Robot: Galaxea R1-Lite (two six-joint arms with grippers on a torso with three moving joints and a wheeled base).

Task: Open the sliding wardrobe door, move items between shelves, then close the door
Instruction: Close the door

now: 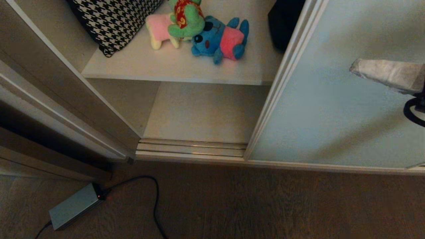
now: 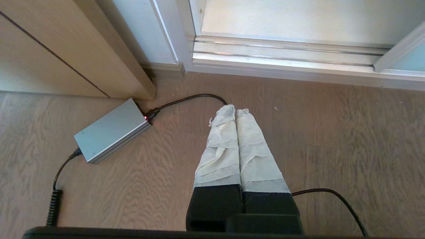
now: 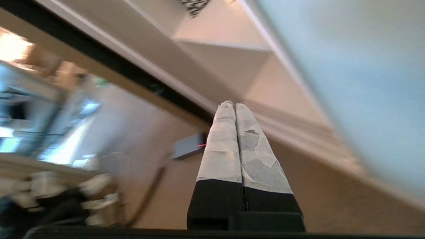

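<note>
Right end effector (image 1: 352,69) pressed closed, empty, seemingly just before the sliding wardrobe door (image 1: 332,109).

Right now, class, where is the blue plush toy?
In the head view, the blue plush toy lies on the upper shelf, right of the green plush, left of the sliding door.

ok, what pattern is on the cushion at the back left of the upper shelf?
Black-and-white houndstooth fabric cushion; the head view shows it best.

The head view is dim, and the floor (image 1: 232,202) looks dark. The left wrist view is bright and sharp. The right wrist view is smeared with blur, with bright glare off beside the right gripper (image 3: 234,105).
</note>
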